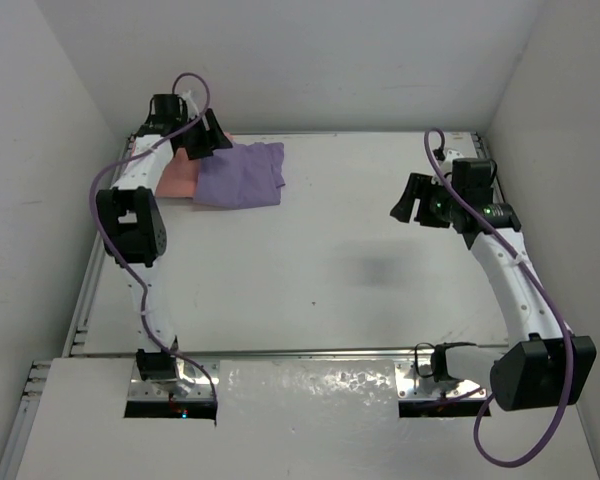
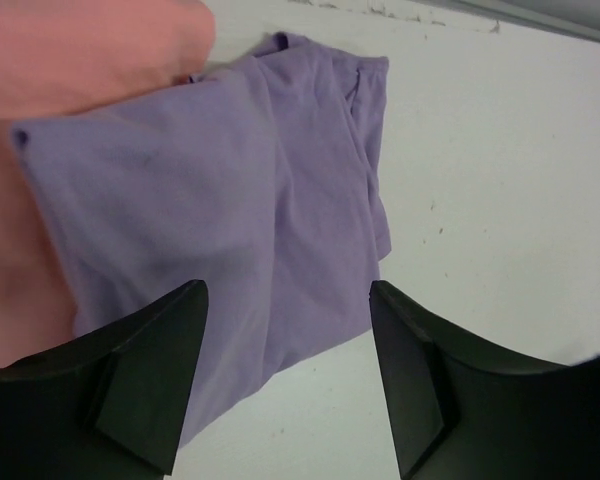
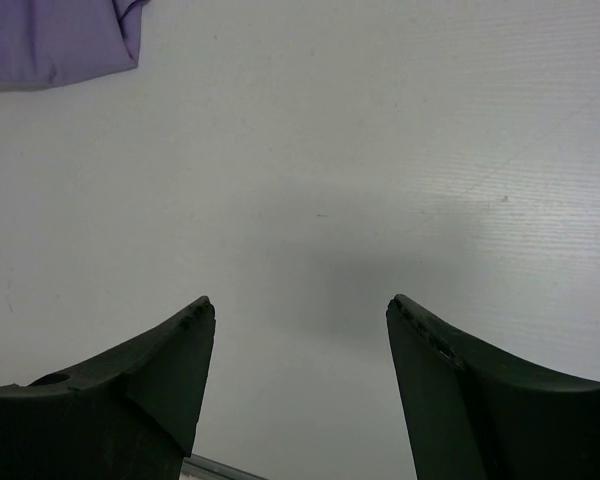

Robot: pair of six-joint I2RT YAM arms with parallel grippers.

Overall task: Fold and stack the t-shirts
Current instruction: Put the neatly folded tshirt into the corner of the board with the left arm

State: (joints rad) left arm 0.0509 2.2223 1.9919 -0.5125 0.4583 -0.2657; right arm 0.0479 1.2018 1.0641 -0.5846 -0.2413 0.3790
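T-shirts: lavender t-shirt (image 1: pixel 238 175) and salmon t-shirt (image 1: pixel 177 178) in view, piled together right under the left pincer (image 1: pixel 208 140), well apart from the right pincer (image 1: pixel 414 204).
Worktop (image 1: pixel 330 270): white and flat, bare beneath and ahead of the right pincer, carrying the cloth pile beneath the left pincer.
Left arm (image 1: pixel 130 215): white links with black joints, purple cable looped along it, reaching to the far left corner.
Right arm (image 1: pixel 515 285): same build, bent towards the far right part of the worktop, wrist turned inward to the left.
Lavender t-shirt: folded into a rough rectangle with soft creases, lying partly over the salmon one; in the left wrist view, spread below and ahead of the pincer, between both fingers; in the right wrist view, only a corner, far ahead and to the left of that pincer.
Salmon t-shirt: showing from under the lavender one on the side left of the left pincer; upper edge blurred in the wrist view.
Left pincer: wide, nothing between the fingers, poised above the lavender cloth; not touching the cloth.
Right pincer: wide, holding nothing, poised above bare worktop with a faint shadow below.
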